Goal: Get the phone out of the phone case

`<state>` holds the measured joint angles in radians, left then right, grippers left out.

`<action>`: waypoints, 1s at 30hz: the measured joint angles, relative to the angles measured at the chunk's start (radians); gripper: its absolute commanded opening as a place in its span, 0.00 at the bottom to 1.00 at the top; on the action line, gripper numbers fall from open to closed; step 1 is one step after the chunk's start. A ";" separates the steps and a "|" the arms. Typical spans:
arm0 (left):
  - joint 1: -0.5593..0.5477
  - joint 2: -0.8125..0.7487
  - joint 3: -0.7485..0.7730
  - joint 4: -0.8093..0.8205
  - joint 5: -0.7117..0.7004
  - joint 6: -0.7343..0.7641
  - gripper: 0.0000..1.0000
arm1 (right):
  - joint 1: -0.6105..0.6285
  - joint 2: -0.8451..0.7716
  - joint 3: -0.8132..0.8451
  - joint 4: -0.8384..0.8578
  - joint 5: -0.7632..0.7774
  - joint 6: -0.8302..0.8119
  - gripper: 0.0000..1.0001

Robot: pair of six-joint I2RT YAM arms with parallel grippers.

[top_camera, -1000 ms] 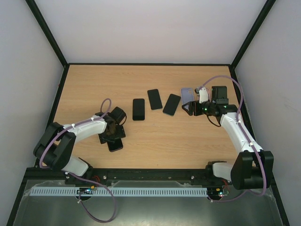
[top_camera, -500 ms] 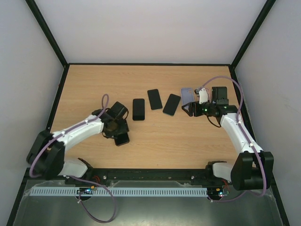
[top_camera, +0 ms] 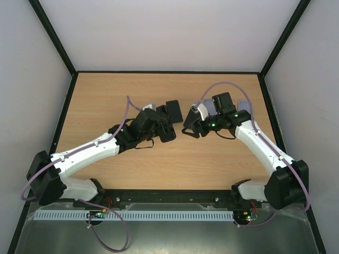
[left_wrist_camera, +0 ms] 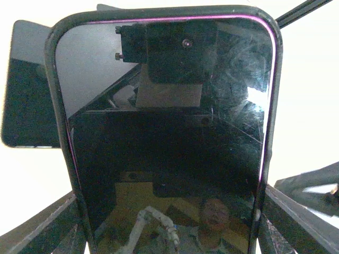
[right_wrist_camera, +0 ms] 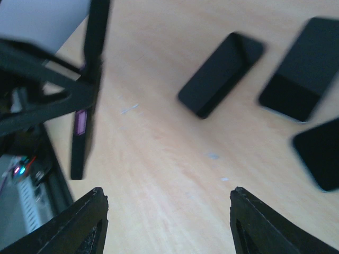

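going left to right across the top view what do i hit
left arm base → cased phone gripped in the left tool → right tool, open → right arm base

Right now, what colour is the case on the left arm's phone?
The case is black, a thin purple line inside its rim; clearest in left wrist view.

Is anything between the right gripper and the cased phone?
Nothing visible. Only air separates the open right gripper from the cased phone held by the left gripper; other phones lie on the table.
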<state>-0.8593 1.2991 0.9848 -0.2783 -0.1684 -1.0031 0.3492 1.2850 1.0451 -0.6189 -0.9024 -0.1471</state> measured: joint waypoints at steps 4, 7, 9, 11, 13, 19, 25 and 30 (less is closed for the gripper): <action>-0.019 0.037 0.031 0.054 -0.016 0.001 0.42 | 0.060 -0.002 -0.001 -0.013 -0.004 0.009 0.60; -0.031 0.072 0.049 0.086 -0.023 0.000 0.43 | 0.074 -0.012 -0.004 -0.005 -0.003 0.033 0.57; -0.040 0.095 0.057 0.103 -0.024 0.000 0.43 | 0.080 -0.015 -0.004 0.000 0.003 0.051 0.54; -0.053 0.114 0.063 0.116 -0.026 0.000 0.43 | 0.084 -0.011 -0.004 0.001 0.011 0.060 0.51; -0.062 0.122 0.063 0.126 -0.028 0.000 0.43 | 0.085 0.000 -0.002 0.000 0.019 0.064 0.47; -0.067 0.123 0.063 0.151 -0.040 -0.004 0.43 | 0.085 0.029 0.000 0.000 0.042 0.086 0.34; -0.067 0.123 0.063 0.159 -0.050 -0.003 0.58 | 0.087 0.040 0.000 0.006 0.013 0.103 0.03; -0.066 0.122 0.061 0.159 -0.066 0.016 0.93 | 0.090 0.052 0.003 0.009 -0.011 0.110 0.02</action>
<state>-0.9257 1.4208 1.0458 -0.1188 -0.2340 -0.9871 0.4389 1.3373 1.0477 -0.6098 -0.9134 -0.0372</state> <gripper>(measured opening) 0.790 0.057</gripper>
